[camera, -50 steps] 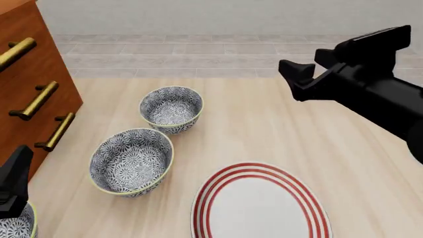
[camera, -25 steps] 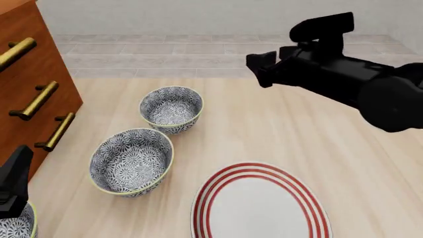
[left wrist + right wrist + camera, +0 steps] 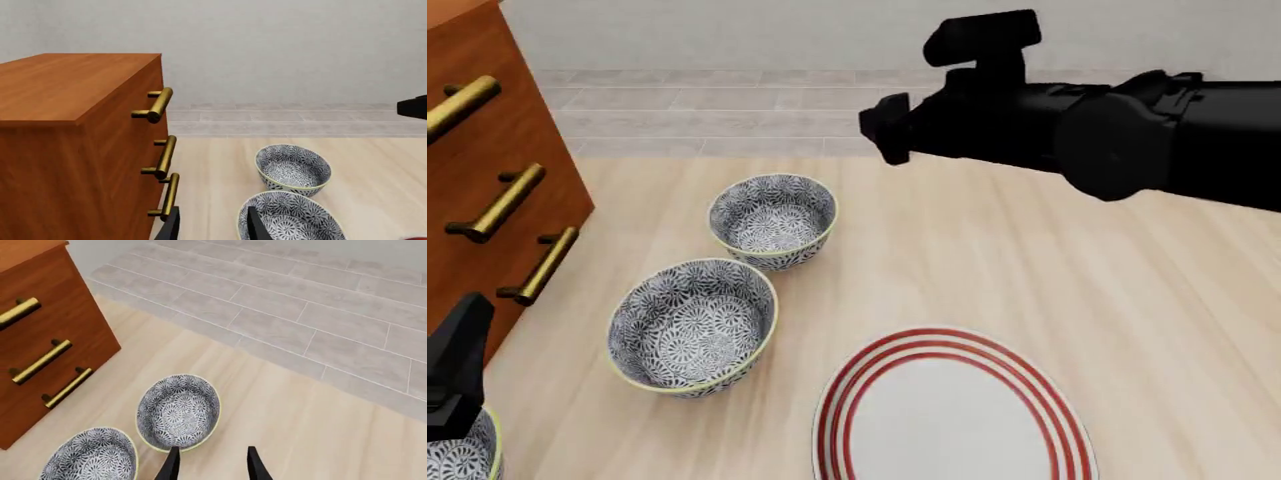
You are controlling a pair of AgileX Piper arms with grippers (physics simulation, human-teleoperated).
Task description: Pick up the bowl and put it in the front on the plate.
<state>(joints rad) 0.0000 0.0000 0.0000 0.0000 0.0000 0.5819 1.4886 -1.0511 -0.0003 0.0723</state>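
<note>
Wooden drawer cabinet [image 3: 487,150] with brass handles [image 3: 497,204], at table's left edge.

plate [image 3: 954,420] cut off by bottom edge

Your right hand [image 3: 209,467] hangs with fingers parted high up and to the right of one bowl [image 3: 178,411] on the table [image 3: 287,425]. A second bowl [image 3: 90,456] sits nearer, with the cabinet [image 3: 47,335] to the left.
</note>
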